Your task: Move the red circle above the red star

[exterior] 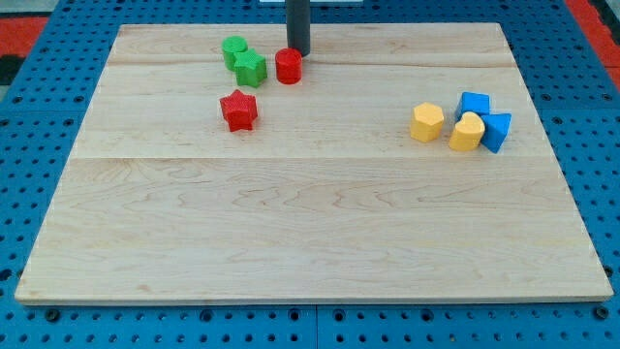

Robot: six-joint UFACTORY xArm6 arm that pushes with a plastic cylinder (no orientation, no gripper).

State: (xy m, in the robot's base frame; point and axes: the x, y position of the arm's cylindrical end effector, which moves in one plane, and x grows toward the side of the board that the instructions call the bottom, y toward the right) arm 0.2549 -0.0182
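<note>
Left to right on the wooden board [310, 242]: green circle [233, 48] touching green star [251, 68], red star [238, 110] below them, red circle [289, 66] up-right of the red star with my tip [298, 53] touching its upper right edge (bare rod, no jaws), then yellow hexagon [426, 122], yellow heart [466, 132], two blue blocks [474, 104] [497, 130] clustered at the view's right.

Wood board [310, 242], blue pegboard [39, 116] bkgd

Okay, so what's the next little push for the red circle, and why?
Probably a short nudge toward the view's left. My tip sits just above and right of the red circle, which lies up and to the right of the red star, not straight above it. The green star sits close on the circle's left, so I'd keep the push small.
</note>
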